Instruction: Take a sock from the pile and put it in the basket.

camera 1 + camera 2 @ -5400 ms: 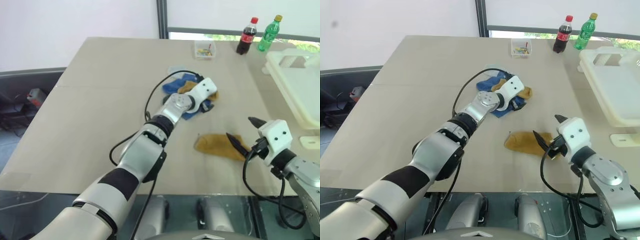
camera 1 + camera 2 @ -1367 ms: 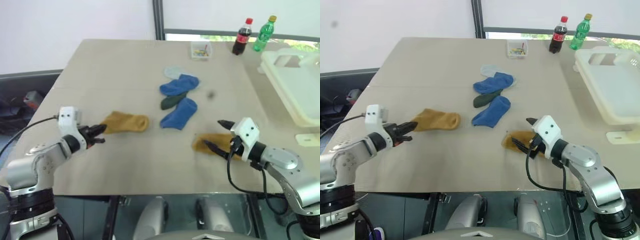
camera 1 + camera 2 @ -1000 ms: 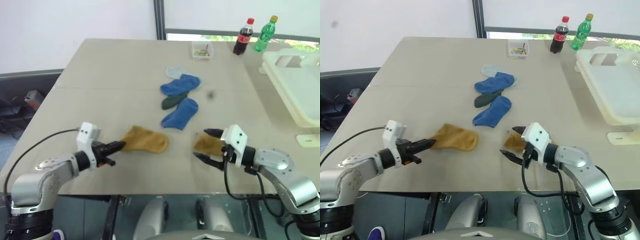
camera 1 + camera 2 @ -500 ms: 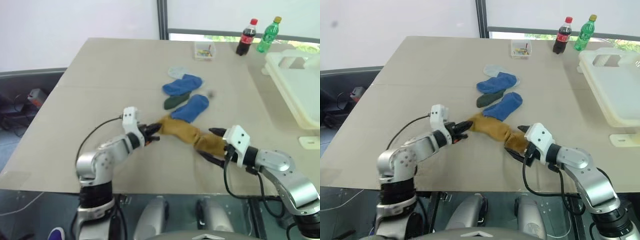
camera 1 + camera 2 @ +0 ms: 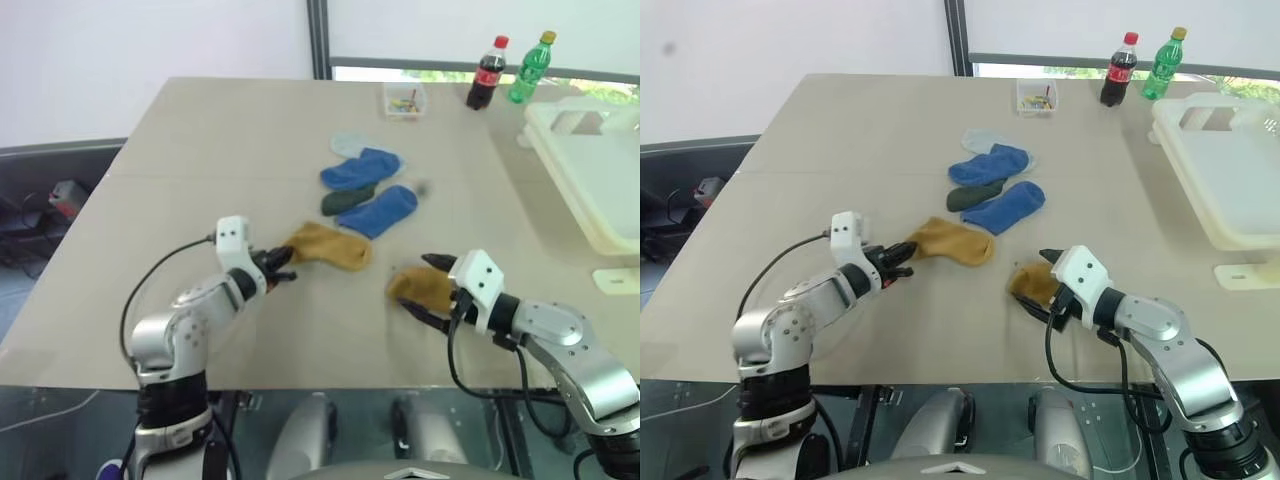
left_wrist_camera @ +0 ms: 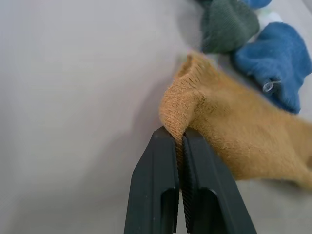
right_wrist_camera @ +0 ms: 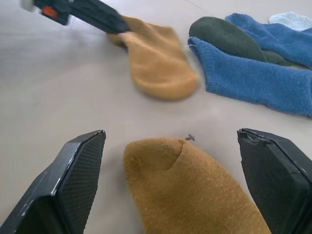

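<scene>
My left gripper [image 5: 279,268] is shut on the cuff of a mustard-yellow sock [image 5: 326,247] that lies on the tan table [image 5: 200,150]. In the left wrist view the black fingers [image 6: 163,185] pinch the folded cuff of this sock [image 6: 229,126]. My right gripper [image 5: 426,291] stands open, one finger on each side of a second mustard sock [image 5: 415,285]; that second sock [image 7: 195,195] also lies between the jaws in the right wrist view. The pile [image 5: 362,185] of blue, dark green and pale socks lies just beyond. The cream basket [image 5: 585,170] stands at the table's right edge.
A cola bottle [image 5: 486,72] and a green bottle [image 5: 527,67] stand at the far right, with a small clear box [image 5: 405,99] beside them. A small white piece [image 5: 614,281] lies near the basket. The table's left half is bare.
My left gripper has dragged its mustard sock across the table to the left, away from the second mustard sock. The nearest blue sock has shifted slightly. The right gripper has moved a little sideways and down.
</scene>
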Action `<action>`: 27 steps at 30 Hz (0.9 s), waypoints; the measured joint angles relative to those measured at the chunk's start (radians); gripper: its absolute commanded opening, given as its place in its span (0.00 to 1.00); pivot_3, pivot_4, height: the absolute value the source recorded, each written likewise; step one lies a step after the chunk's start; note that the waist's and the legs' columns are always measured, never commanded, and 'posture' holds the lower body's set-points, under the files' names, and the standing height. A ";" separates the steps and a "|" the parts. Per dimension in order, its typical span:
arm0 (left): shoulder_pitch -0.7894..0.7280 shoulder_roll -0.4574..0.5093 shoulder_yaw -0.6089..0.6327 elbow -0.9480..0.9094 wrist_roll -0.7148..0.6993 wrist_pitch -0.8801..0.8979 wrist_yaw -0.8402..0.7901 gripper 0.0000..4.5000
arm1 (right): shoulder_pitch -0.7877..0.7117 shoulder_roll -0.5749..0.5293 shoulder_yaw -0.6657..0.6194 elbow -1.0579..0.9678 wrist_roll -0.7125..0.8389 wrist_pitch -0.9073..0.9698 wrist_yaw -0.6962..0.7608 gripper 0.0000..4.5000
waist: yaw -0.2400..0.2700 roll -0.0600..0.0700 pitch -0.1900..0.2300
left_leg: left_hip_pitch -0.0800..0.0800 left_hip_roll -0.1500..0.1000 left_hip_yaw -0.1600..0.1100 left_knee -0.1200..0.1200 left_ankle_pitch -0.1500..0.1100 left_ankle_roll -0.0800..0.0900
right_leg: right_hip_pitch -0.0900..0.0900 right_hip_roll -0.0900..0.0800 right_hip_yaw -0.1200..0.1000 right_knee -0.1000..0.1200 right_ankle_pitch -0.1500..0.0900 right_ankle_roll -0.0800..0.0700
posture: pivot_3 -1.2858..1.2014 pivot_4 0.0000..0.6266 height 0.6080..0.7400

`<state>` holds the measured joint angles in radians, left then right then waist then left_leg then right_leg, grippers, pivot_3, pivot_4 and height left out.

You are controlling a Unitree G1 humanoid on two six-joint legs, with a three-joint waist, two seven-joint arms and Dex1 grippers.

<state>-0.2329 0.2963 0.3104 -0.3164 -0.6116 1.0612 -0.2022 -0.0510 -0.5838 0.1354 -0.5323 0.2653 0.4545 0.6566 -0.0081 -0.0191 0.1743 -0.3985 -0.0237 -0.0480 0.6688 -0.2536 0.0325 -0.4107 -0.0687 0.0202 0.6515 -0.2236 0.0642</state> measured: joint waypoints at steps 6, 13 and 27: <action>0.082 -0.004 0.036 -0.094 -0.079 0.040 -0.011 0.01 | -0.037 0.016 0.015 0.019 0.000 -0.002 0.013 1.00 | 0.005 0.000 0.000 | 0.000 0.000 -0.001 0.000 0.000 0.000 | 0.000 0.000 -0.001 0.000 0.000 0.000 | 0.52 0.24 1.00; 0.088 0.037 0.054 -0.094 -0.139 0.039 -0.048 0.01 | -0.058 0.026 0.025 0.045 0.000 -0.002 0.023 1.00 | 0.001 0.000 0.000 | 0.000 0.000 -0.001 0.000 0.000 0.000 | 0.000 0.000 -0.001 0.000 0.000 0.000 | 0.52 0.24 1.00; -0.161 0.503 0.196 0.116 -0.254 0.016 -0.357 0.01 | -0.062 0.019 0.016 0.048 0.037 -0.052 0.098 1.00 | 0.000 -0.002 0.002 | -0.001 0.000 -0.003 0.000 0.000 0.000 | 0.000 0.001 -0.004 -0.002 0.000 0.000 | 0.52 0.24 1.00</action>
<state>-0.3940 0.7990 0.5059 -0.2003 -0.8656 1.0772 -0.5595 -0.1128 -0.5644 0.1512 -0.4840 0.3020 0.4022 0.7545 -0.0082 -0.0208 0.1762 -0.3998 -0.0236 -0.0508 0.6688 -0.2536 0.0326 -0.4108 -0.0678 0.0166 0.6491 -0.2238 0.0643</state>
